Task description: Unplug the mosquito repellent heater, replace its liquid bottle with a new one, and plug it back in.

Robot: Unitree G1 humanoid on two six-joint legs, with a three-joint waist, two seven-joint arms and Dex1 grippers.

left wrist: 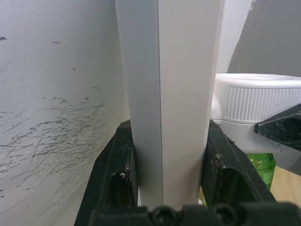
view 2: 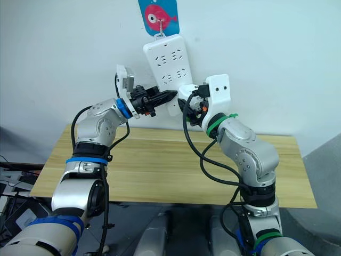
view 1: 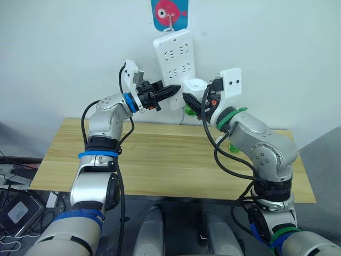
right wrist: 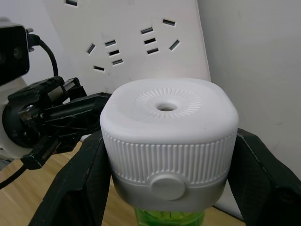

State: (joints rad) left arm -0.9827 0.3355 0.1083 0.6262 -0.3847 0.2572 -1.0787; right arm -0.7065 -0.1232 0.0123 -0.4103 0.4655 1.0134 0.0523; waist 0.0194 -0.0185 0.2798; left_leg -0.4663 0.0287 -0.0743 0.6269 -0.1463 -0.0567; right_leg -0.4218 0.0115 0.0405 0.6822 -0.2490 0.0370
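Note:
The white mosquito repellent heater [right wrist: 167, 136], with its round top and centre hole, sits between the fingers of my right gripper [right wrist: 169, 165], which is shut on its ribbed sides. A green liquid bottle [right wrist: 169, 217] hangs under it. The heater [view 1: 195, 85] is held at the lower right of the long white wall power strip [view 1: 176, 58]; its prongs are hidden. My left gripper [view 1: 173, 90] is shut on the strip's left edge, one finger on each face. The heater [left wrist: 256, 101] and bottle [left wrist: 261, 165] lie just beyond it.
A wooden table [view 1: 160, 160] stands against the white wall below both arms. A small green object [view 1: 233, 147] sits on it, partly hidden behind my right arm. A blue card with a red fish [view 1: 169, 12] hangs above the strip.

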